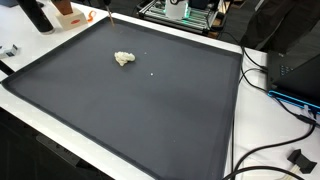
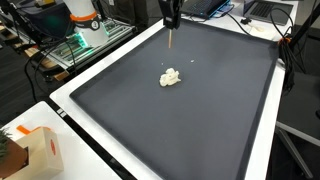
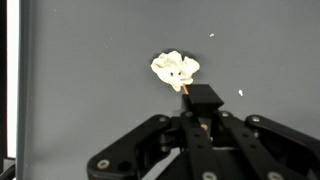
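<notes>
My fingers were clamped shut on a thin stick that hung upright over the far part of the dark mat. In the wrist view the fingers hid most of it, and its tip sat just beside the crumpled white wad; I could not tell whether they touched. The wad lay alone, well inside every mat edge, with open mat near, left and right. The white surface bordered the mat's near-left edge.
</notes>
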